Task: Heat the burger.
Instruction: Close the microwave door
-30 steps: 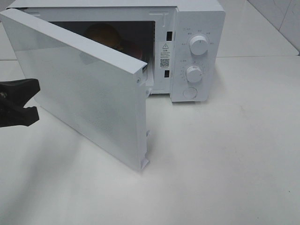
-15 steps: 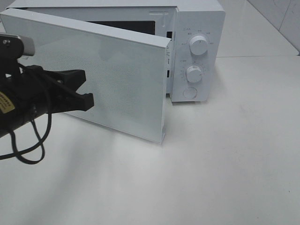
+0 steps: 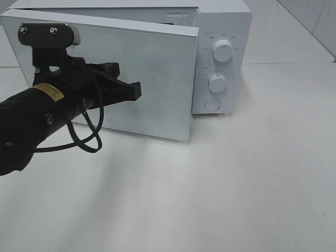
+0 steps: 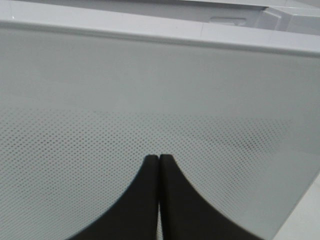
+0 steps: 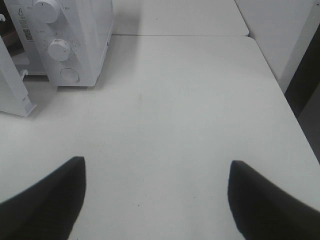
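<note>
With tips pressed together at the door [image 3: 157, 68], the left claw [image 3: 137, 92] should push squarely until the microwave [image 3: 226, 21] latches without sliding, the burger hidden, presumably inside; the right claw [image 5: 157, 192] hangs spread, empty.

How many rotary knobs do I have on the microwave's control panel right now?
2. One white round knob sits at the top of the white microwave's control panel; the second white knob is directly below it, above a flat round button. None looks hidden.
</note>
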`<state>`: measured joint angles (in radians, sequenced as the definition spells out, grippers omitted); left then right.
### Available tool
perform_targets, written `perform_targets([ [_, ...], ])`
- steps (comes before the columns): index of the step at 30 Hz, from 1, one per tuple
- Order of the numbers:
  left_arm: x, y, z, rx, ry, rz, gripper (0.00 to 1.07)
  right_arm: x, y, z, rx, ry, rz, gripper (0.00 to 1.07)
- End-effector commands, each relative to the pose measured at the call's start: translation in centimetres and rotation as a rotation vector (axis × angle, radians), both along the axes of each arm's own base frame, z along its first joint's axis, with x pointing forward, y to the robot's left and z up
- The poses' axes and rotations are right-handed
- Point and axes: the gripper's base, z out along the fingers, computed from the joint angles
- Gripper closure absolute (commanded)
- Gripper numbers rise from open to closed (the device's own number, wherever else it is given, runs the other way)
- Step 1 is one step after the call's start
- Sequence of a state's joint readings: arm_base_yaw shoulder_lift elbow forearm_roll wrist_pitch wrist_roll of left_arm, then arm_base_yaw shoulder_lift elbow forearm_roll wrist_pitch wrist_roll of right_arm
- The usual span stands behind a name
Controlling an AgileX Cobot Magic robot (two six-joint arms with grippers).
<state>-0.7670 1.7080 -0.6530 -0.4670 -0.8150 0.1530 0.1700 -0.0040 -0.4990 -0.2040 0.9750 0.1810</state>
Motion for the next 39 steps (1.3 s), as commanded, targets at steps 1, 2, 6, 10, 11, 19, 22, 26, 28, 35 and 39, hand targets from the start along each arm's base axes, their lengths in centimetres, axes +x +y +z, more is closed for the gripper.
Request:
perform_targets([
  [1, 0.7, -1.1, 0.5, -0.014, 0.000, -0.007, 1.07, -0.4, 0.0, 0.0, 0.000, -0.030, -0.001, 0.33],
  [2, 0.7, -1.1, 0.5, -0.014, 0.000, -0.007, 1.07, -0.4, 0.0, 0.0, 0.000, -0.030, -0.001, 0.33],
  [6, 1.6, -2.1, 0.6, -0.019, 0.006, -0.017, 1.07, -0.4, 0.0, 0.0, 0.000, -0.030, -0.001, 0.33],
  [10, 2.1, -2.7, 0.5, -0.020, 0.011, -0.020, 1.07, -0.4, 0.0, 0.0, 0.000, -0.030, -0.001, 0.33],
  [11, 2.5, -3.1, 0.4, -0.019, 0.019, -0.025, 1.07, -0.4, 0.0, 0.0, 0.000, -0.030, -0.001, 0.33],
  [19, 4.0, -5.0, 0.5, -0.009, 0.014, -0.063, 1.07, -0.4, 0.0, 0.0, 0.000, -0.030, -0.001, 0.33],
  [22, 4.3, -5.3, 0.4, -0.001, 0.020, -0.068, 1.07, -0.4, 0.0, 0.0, 0.000, -0.030, -0.001, 0.33],
  [26, 4.8, -6.0, 0.3, 0.020, 0.025, -0.084, 1.07, -0.4, 0.0, 0.0, 0.000, -0.030, -0.001, 0.33],
  [28, 5.0, -6.1, 0.3, 0.024, 0.021, -0.085, 1.07, -0.4, 0.0, 0.0, 0.000, -0.030, -0.001, 0.33],
  [35, 5.9, -7.4, 0.2, 0.038, 0.039, -0.112, 1.07, -0.4, 0.0, 0.0, 0.000, -0.030, -0.001, 0.33],
  [39, 6.6, -8.5, 0.1, 0.063, 0.036, -0.152, 1.07, -0.4, 0.0, 0.0, 0.000, -0.030, -0.001, 0.33],
])
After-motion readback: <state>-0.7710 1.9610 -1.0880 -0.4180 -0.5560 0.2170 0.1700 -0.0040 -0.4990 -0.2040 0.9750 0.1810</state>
